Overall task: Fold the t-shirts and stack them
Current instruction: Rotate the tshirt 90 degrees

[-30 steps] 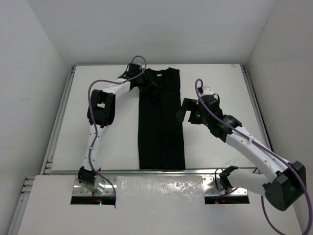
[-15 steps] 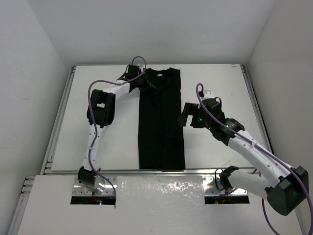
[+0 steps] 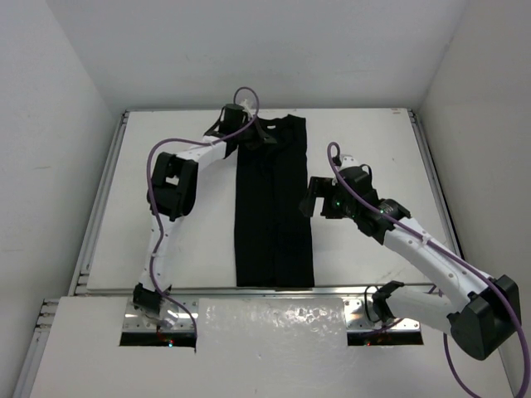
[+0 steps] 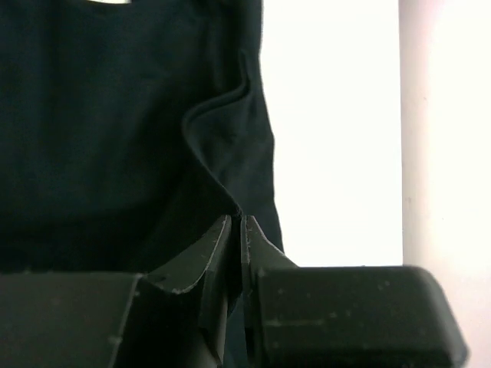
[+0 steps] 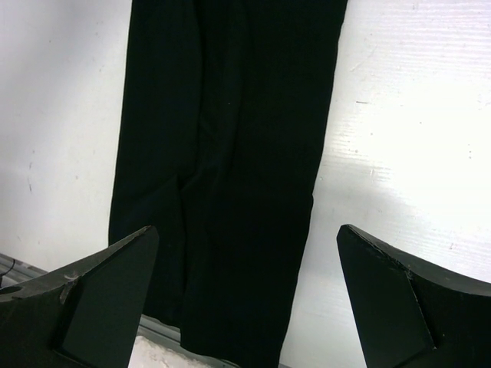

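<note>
One t-shirt (image 3: 274, 207) is seen, and it is laid on the bench (image 3: 373, 149) as a long narrow strip running from the near edge toward the far edge, between the two arms. Its sides and sleeves are judged to be turned inward, so the lengthwise folds appear done. The crosswise folds are not yet made, and no stack is begun, since no second garment is visible. The left gripper (image 4: 236, 222) is clenched on a raised ridge of cloth at the collar end, near the strip's far left corner, and a wrinkle is drawn up toward its tips. The right gripper (image 3: 314, 197) is spread wide and held just beside the strip's right edge, about midway along it, with nothing grasped. Bringing the collar end over toward the hem is judged to be the step in hand.
</note>
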Available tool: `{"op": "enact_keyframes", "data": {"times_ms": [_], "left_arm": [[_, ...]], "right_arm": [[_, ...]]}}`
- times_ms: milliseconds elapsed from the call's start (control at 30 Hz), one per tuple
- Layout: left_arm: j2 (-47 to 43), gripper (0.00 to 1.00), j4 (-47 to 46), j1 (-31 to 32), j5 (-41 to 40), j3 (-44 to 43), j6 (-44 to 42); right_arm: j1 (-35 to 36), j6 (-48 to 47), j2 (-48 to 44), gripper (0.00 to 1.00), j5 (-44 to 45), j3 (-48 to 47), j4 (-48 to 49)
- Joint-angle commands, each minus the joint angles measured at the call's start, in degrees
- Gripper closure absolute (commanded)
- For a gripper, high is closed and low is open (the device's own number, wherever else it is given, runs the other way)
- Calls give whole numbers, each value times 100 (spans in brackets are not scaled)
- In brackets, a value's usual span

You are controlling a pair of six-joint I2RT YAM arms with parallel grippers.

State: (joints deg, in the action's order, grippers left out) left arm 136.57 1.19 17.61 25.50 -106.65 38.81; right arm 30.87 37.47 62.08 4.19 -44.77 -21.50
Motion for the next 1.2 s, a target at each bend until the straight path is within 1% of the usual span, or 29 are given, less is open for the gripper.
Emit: {"op": "enact_keyframes", "data": {"times_ms": [0, 100, 267, 333, 367, 400, 433, 467, 500, 567, 667, 700, 733, 767, 800, 833, 867, 900, 933, 967, 1000, 1033, 1067, 1133, 1167], "left_arm": [[-368, 91, -497, 243, 166, 109, -110], [-368, 91, -602, 375, 342, 205, -84], [-587, 91, -857, 656, 526, 785, -128], [-667, 90, -1007, 770, 553, 987, -224], [-719, 84, -972, 797, 536, 1093, -259], [-729, 71, -893, 814, 535, 1129, -303], [-746, 60, -866, 815, 561, 1172, -304], [-755, 42, -884, 806, 631, 1260, -304], [-781, 35, -901, 815, 623, 1313, -304], [-913, 26, -867, 797, 519, 1375, -286], [-1255, 22, -919, 727, 203, 1497, -146], [-1369, 22, -997, 683, 149, 1568, -50], [-1596, 21, -1155, 552, 1, 1647, 64], [-1703, 21, -1208, 473, -131, 1735, 414], [-1800, 21, -1331, 376, -211, 1953, 582], [-1914, 21, -1341, 166, -281, 2007, 715], [-1933, 22, -1080, 69, -439, 2008, 933], [-1959, 22, -1008, -37, -414, 2008, 944], [-2011, 22, -598, -186, -579, 2008, 944], [-2142, 22, -411, -274, -737, 2077, 910], [-2300, 22, -139, -319, -965, 2217, 796], [-2389, 22, 220, -319, -1168, 2219, 778], [-2520, 23, 502, -319, -1448, 2489, 778], [-2827, 23, 592, -319, -1608, 2989, 830], [-3212, 24, 610, -319, -1862, 3627, 874]], "right_arm": [[6, -91, -38, 1, -41, 4, 23], [6, -117, -100, 1, -6, 12, -12], [6, -144, -179, 1, 74, -5, -39], [15, -161, -179, 1, 65, -5, -30], [7, -153, -188, 1, 65, -5, -47], [6, -161, -197, 1, 65, 4, -22], [6, -161, -197, 1, 56, 47, -4], [6, -170, -188, 1, 65, 56, 14], [6, -179, -171, 1, 47, 74, 75], [6, -223, -5, 1, 3, 83, 189], [-99, -311, 407, 1, -128, -40, 338], [-186, -328, 531, 1, -224, -92, 391], [-431, -355, 681, 1, -364, -180, 583], [-572, -355, 1013, 1, -488, -224, 681], [-574, -346, 1216, 1, -680, -286, 778], [-1000, -381, 1427, 1, -935, -452, 892], [-1117, -381, 1664, 1, -1068, -549, 1067], [-1223, -399, 2215, 2, -1243, -707, 1147], [-1328, -564, 2507, 5, -1480, -1100, 1191], [-1338, -766, 3093, 7, -1569, -1573, 1174], [-1347, -977, 3612, 13, -1596, -2083, 1131], [-1356, -1014, 3853, 16, -1518, -2314, 1104], [-1373, -1049, 4073, 17, -1361, -2525, 1086], [-1426, -1058, 4503, 21, -1455, -2991, 1007], [-1470, -1084, 4914, 24, -1490, -3454, 955]]}}
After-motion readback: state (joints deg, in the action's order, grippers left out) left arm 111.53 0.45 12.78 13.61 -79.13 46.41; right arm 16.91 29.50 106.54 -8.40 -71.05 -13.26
